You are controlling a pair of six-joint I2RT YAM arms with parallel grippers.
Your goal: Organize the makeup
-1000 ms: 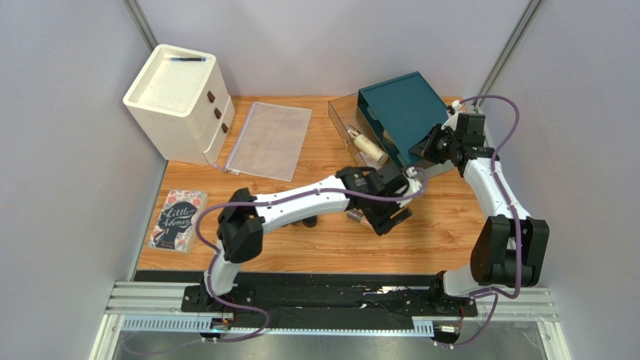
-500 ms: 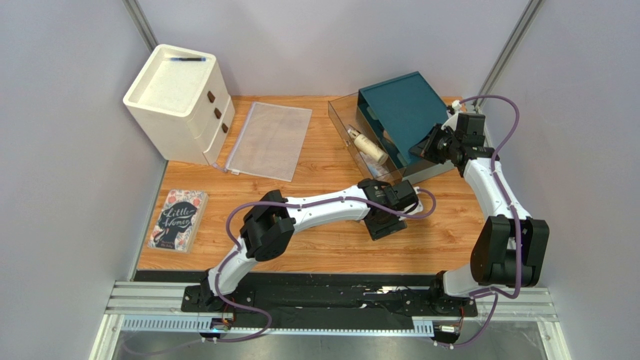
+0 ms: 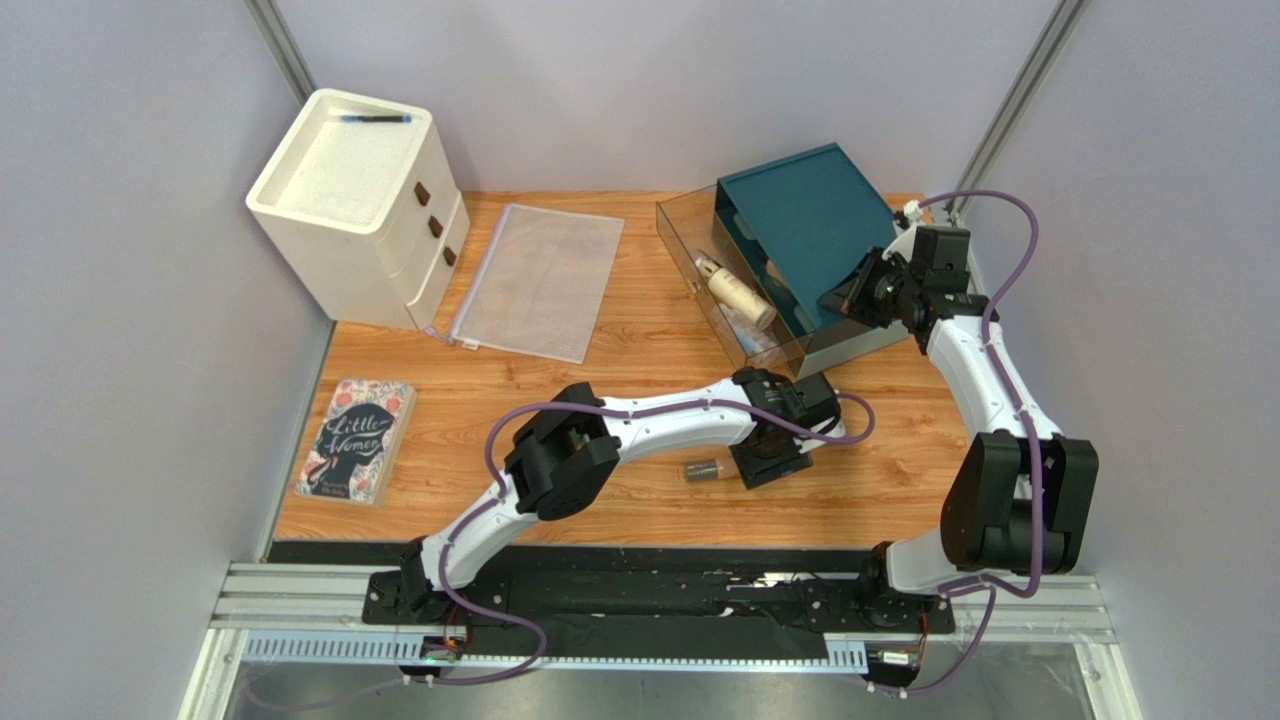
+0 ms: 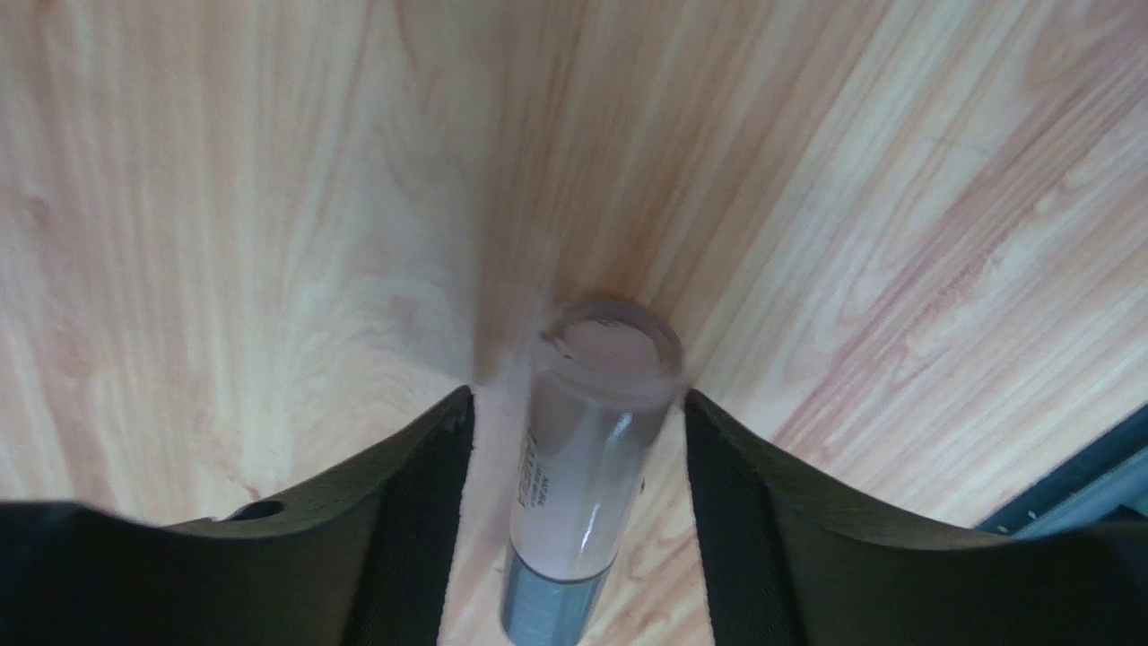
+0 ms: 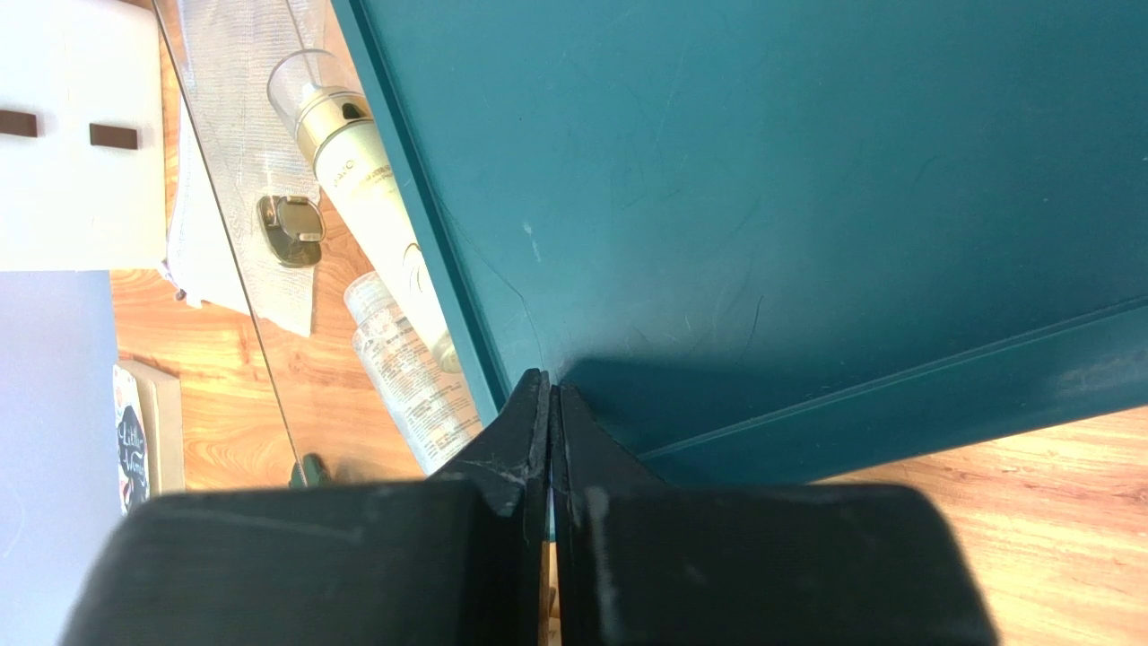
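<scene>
A pinkish-beige tube (image 4: 593,458) with a grey cap lies on the wooden table between the fingers of my left gripper (image 4: 577,393). The gripper is open and both fingers stand clear of the tube's sides. In the top view the tube (image 3: 703,470) sticks out to the left of that gripper (image 3: 763,450). My right gripper (image 5: 553,390) is shut on the edge of the teal lid (image 5: 809,202) of the clear box (image 3: 684,225). A cream bottle (image 5: 371,175) and a clear tube (image 5: 404,370) lie in the box. The dark round compacts are hidden.
A white drawer unit (image 3: 361,203) stands at the back left. A clear zip pouch (image 3: 541,278) lies beside it. A book (image 3: 356,440) lies at the left edge. The teal lid (image 3: 804,218) stands tilted open at the back right.
My left arm has swung right and its gripper has moved nearer the front edge, coming down around the pinkish tube. The right arm has not moved.
</scene>
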